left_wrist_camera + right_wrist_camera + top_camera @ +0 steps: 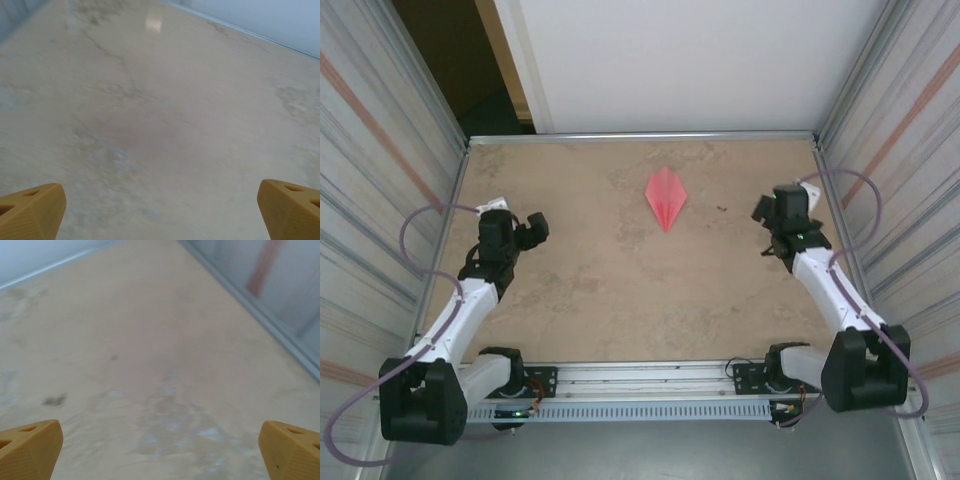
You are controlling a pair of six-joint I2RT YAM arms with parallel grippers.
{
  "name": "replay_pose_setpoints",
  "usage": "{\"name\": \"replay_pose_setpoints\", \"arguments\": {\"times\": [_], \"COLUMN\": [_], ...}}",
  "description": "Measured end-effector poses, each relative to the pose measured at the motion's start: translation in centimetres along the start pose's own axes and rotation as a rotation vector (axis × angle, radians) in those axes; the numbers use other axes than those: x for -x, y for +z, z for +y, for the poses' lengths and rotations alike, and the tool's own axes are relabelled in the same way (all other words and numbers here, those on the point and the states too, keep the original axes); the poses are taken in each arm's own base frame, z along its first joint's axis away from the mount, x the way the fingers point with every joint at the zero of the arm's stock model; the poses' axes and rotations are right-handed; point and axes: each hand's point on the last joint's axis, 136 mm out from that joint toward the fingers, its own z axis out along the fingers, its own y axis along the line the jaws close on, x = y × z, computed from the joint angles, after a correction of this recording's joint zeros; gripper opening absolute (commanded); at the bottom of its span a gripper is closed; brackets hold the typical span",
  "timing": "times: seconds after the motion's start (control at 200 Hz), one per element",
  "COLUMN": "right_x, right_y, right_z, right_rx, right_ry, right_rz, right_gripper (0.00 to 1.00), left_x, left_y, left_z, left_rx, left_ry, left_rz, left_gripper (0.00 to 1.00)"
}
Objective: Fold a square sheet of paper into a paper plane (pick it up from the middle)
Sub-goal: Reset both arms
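The pink-red paper lies folded into a narrow, pointed paper plane (665, 198) at the middle back of the table, its tip toward the arms. My left gripper (540, 228) hangs over the left side of the table, well apart from the plane, and stands open. In the left wrist view its yellow fingertips (30, 212) sit wide apart with bare tabletop between them. My right gripper (761, 212) is over the right side, a forearm's length from the plane, and is also open. Its yellow fingertips (29, 449) have nothing between them.
The beige marbled table (620, 290) is fenced by metal walls on the left (440, 220) and right (840, 220), with a rail along the back (640, 137). A small dark speck (722, 208) lies right of the plane. The arm bases stand on the front rail (640, 378).
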Motion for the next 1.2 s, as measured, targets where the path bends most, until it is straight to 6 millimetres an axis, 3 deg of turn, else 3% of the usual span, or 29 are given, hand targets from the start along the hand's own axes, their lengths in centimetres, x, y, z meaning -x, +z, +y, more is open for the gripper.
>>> {"name": "replay_pose_setpoints", "arguments": {"times": [0.125,0.296,0.471,0.646,0.852,0.992,1.203], "right_x": [-1.7,-3.7,-4.2,-5.4,-5.7,-5.8,-6.4], "right_y": [1.6,2.8,4.9,6.8,7.5,7.7,7.7], "right_z": [-4.2,-4.8,-3.3,-0.9,1.7,3.2,4.2], "right_rx": [-0.078,-0.073,-0.007,0.11,0.25,0.32,0.352], "right_ry": [0.054,-0.005,-0.058,-0.112,-0.152,-0.183,-0.225], "right_rz": [-0.028,-0.054,-0.089,-0.084,-0.101,-0.125,-0.13], "right_gripper": [0.99,0.99,0.99,0.99,0.99,0.99,0.99], "left_x": [-0.9,-1.1,-1.6,-2.6,-2.9,-4.5,-4.6], "left_y": [0.6,1.8,3.8,5.5,6.6,7.8,8.0], "left_z": [1.6,2.6,2.7,1.5,0.2,-0.2,-0.9], "left_rx": [0.056,0.082,0.034,-0.078,-0.176,-0.211,-0.193], "left_ry": [0.071,0.146,0.18,0.224,0.252,0.267,0.304], "left_rz": [-0.062,-0.114,-0.115,-0.103,-0.124,-0.094,-0.097], "left_gripper": [0.99,0.99,0.99,0.99,0.99,0.99,0.99]}}
